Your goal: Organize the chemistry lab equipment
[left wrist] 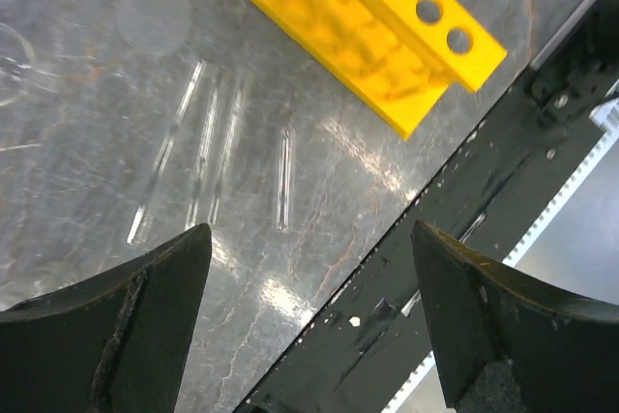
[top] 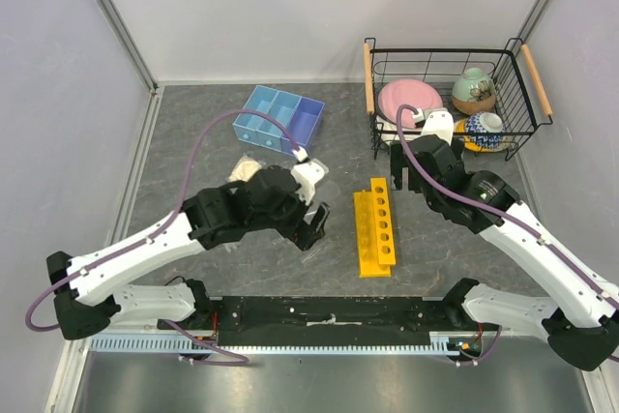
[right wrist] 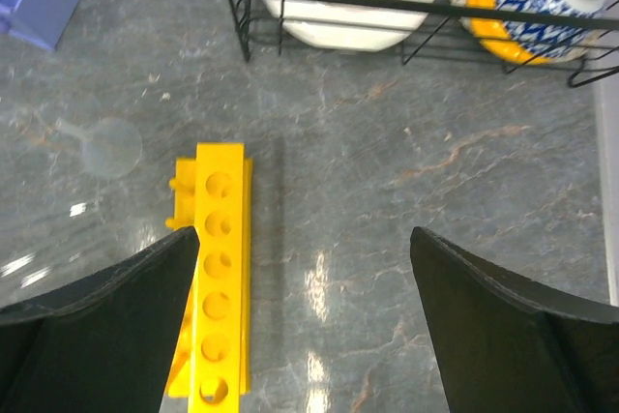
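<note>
Four thin clear test tubes (left wrist: 283, 181) flat on the grey marbled surface (top: 174, 113) toward its near edge, three side by side and one a little apart, just left of the yellow rack with one row of round holes (top: 375, 227). No tube visible in any hole. Left tool (left wrist: 309, 239) directly above the tubes, jaws spread wide, nothing held. Right tool (right wrist: 305, 239) equally wide and holding nothing, above the rack's far end, not far from the black wire basket (top: 440, 48) at the far right corner. Blue three-compartment tray (top: 280, 118) by the middle of the far edge, cream lump (top: 247, 169) just in front of it, small clear funnel (left wrist: 150, 12) lying beyond the tubes.

Probably very light, rigid, slick and round, so apt to roll or skate away from closing pads, and likely to crack under a hard squeeze. Best taken at mid-length, pads square to the axis, gently. Lone tube first, being free of neighbours. Barely any height off the surface, so fingertips nearly down before closing. Faint against the grey and easy to misjudge.
</note>
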Motion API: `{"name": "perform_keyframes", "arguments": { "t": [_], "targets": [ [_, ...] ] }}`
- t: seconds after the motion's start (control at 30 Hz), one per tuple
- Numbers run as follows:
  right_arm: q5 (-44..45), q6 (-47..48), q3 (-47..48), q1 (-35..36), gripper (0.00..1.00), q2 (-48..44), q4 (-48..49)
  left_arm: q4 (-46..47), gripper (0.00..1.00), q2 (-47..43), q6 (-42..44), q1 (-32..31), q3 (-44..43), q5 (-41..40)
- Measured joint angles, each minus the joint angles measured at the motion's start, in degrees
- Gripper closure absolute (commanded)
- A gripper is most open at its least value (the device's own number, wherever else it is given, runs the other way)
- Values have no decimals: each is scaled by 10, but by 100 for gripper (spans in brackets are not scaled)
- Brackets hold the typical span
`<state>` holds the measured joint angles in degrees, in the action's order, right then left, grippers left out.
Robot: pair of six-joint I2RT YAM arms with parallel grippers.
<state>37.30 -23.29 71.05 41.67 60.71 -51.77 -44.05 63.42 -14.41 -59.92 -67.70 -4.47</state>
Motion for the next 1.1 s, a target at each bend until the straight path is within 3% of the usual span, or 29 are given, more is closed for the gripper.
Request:
{"name": "perform_keyframes", "arguments": {
  "t": [0.17, 0.43, 1.1],
  "targets": [
    [-46, -3, -23, 0, 2, -12, -3, 34, 20, 37, 0, -24, 70, -14],
    [-86, -3, -47, 0, 2, -10, 1, 64, 23, 66, -21, -24, 157, -30],
    [-125, 0, -92, 0, 2, -7, 37, 145, 39, 166, -86, -25, 203, -44]
  ]
}}
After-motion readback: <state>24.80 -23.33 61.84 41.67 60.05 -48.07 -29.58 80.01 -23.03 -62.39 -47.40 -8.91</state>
